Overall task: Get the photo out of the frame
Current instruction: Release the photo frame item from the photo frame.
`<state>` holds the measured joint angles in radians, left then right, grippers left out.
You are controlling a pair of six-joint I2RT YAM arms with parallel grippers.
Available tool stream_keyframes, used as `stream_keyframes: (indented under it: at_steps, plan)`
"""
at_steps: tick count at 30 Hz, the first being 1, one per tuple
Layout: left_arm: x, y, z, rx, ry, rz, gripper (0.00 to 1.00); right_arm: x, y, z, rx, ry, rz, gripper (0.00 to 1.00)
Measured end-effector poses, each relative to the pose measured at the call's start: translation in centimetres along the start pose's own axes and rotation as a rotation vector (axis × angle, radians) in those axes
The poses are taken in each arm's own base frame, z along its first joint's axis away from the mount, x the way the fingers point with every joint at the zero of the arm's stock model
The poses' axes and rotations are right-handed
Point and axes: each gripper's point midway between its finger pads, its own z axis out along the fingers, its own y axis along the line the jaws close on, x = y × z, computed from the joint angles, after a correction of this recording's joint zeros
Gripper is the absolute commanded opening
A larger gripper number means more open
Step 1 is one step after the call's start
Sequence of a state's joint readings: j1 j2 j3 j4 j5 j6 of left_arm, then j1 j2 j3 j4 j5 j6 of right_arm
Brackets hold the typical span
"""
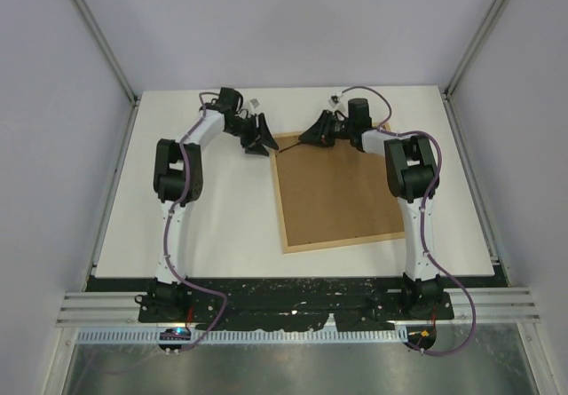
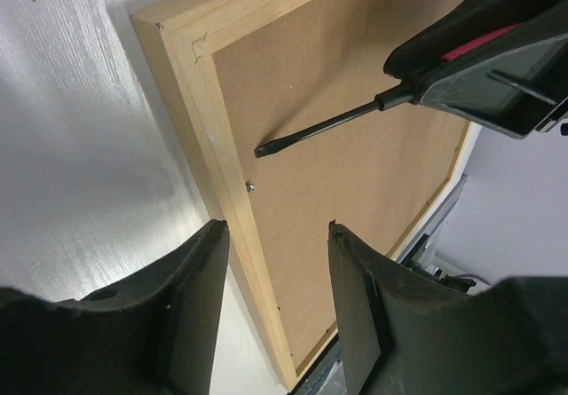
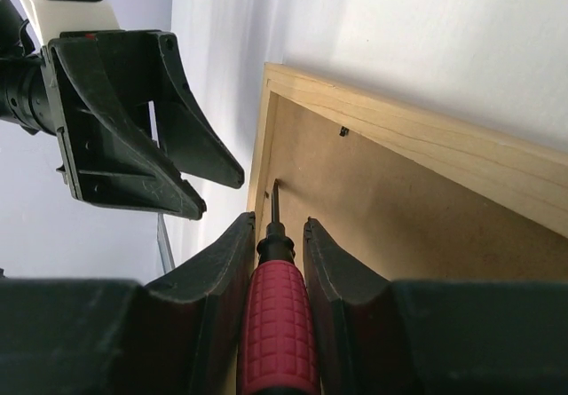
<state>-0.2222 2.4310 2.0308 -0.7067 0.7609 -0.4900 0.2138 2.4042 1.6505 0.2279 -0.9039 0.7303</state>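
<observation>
The white table (image 1: 204,226) carries the frame (image 1: 342,191), lying face down, brown back up, right of centre and slightly skewed. The left gripper (image 2: 276,228) hangs just off the frame's far left corner, jaws apart and empty. The right gripper (image 3: 277,226) is clamped on a red-handled screwdriver (image 3: 275,315). Its black blade reaches over the backing near that corner; I cannot tell whether the tip touches.

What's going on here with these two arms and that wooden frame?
The frame lies back-up on the table. The right gripper grips a red-handled screwdriver, its tip aimed at the frame's brown back near a far corner. The left gripper hovers open beside that corner, holding nothing. The photo isn't visible yet.
</observation>
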Motion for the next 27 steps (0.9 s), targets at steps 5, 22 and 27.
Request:
stream_keyframes:
  at_steps: [5, 22, 27]
  plan:
    - [-0.3, -0.1, 0.1, 0.004, -0.008, -0.012, 0.5, 0.2, 0.0, 0.0, -0.012, 0.003, -0.032, 0.08]
    - [-0.4, 0.3, 0.8, 0.004, -0.007, -0.058, 0.46, 2.2, 0.6, -0.2, -0.071, 0.034, -0.074, 0.08]
    - [-0.4, 0.2, 0.8, 0.004, -0.008, -0.069, 0.45, 2.1, 0.7, -0.2, -0.072, 0.031, -0.066, 0.08]
